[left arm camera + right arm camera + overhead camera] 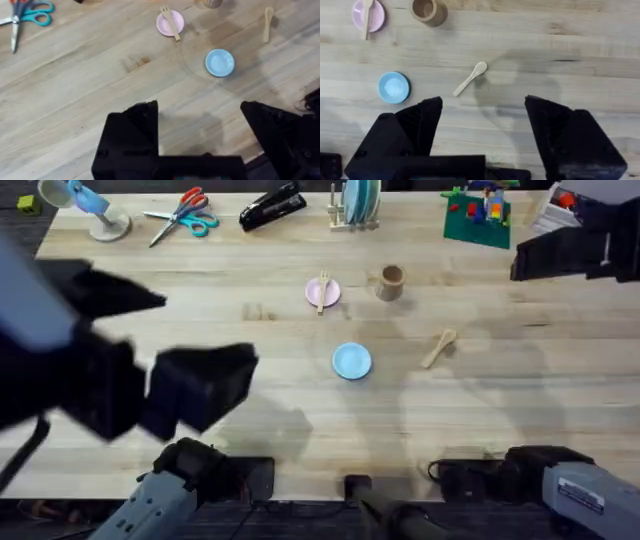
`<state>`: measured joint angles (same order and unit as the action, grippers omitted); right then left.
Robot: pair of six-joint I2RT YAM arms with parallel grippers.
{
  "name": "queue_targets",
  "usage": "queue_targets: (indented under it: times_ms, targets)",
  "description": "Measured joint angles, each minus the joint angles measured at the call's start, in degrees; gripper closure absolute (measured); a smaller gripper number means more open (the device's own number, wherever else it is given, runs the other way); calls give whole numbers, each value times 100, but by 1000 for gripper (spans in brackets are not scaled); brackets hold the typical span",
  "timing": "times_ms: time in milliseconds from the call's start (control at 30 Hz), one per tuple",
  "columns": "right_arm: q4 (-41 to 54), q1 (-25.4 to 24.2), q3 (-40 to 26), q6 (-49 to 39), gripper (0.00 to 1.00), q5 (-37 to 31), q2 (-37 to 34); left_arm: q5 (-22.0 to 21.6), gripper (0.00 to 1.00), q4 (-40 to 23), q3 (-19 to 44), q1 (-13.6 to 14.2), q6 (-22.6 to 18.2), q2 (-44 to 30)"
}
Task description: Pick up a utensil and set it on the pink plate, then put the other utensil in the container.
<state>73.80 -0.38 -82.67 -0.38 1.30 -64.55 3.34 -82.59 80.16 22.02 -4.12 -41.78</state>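
Fork (322,290) lay across the pink plate (331,293), tines toward 12 o'clock, handle overhanging the rim at 6 o'clock. Wooden cup (390,282) stood upright at 3 o'clock of that plate, near but apart. Spoon (439,348) lay flat on the bare tabletop (500,400), at 4 o'clock from the cup and 3 o'clock of the blue plate (351,361), touching neither. Left hand (200,132) was wide open, holding nothing, above the tabletop. Right hand (482,130) was likewise spread wide and empty, spoon lying beyond its fingers (422,122).
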Motion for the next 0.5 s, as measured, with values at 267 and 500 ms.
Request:
queue_targets:
  times_ms: [267, 500]
  targets:
    - [5, -1, 0, 1, 7, 0, -1, -150, 6, 117, -707, 0, 0, 883]
    - [30, -1, 0, 1, 7, 2, 0, -167, 6, 127, -776, 0, 0, 922]
